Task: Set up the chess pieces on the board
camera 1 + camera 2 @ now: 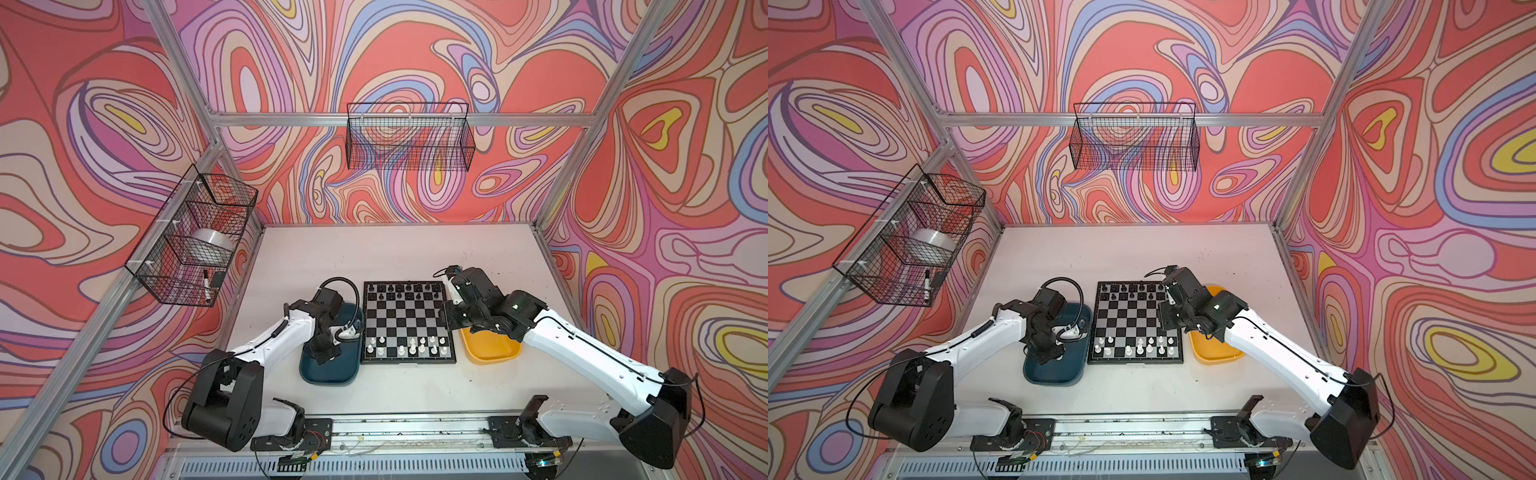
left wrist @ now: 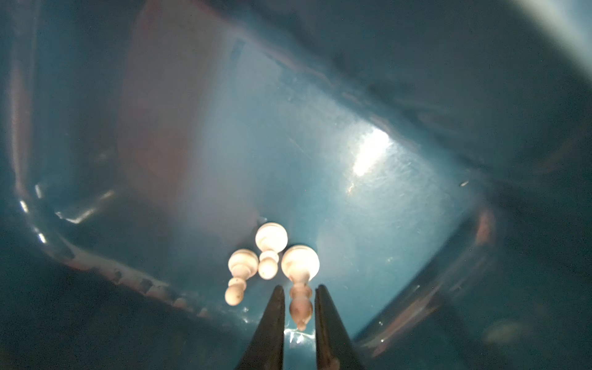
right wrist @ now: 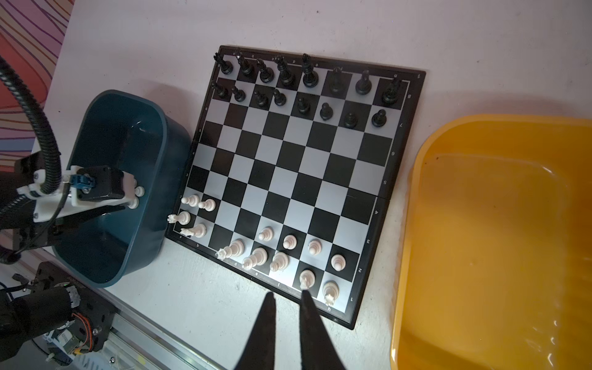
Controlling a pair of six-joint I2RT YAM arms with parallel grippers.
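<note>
The board (image 1: 406, 320) (image 3: 288, 166) lies mid-table. Black chess pieces (image 1: 405, 289) (image 3: 288, 80) fill its two far rows. White chess pieces (image 1: 411, 347) (image 3: 256, 256) stand unevenly along its near rows. My left gripper (image 2: 299, 288) is down inside the teal tray (image 1: 332, 374). Its jaws stand narrowly apart on either side of a lying white piece (image 2: 300, 262), and slim gaps show. Two more white pieces (image 2: 242, 275) (image 2: 270, 250) lie beside it. My right gripper (image 3: 287, 293) hovers above the board's right edge (image 1: 449, 322). Its jaws are almost together and hold nothing.
A yellow tray (image 1: 494, 351) (image 3: 480, 224) sits right of the board, partly under the right arm. A wire basket (image 1: 195, 237) with a tape roll and a marker hangs on the left wall, and another basket (image 1: 409, 137) hangs at the back. A metal rail (image 1: 407, 428) runs along the table's front.
</note>
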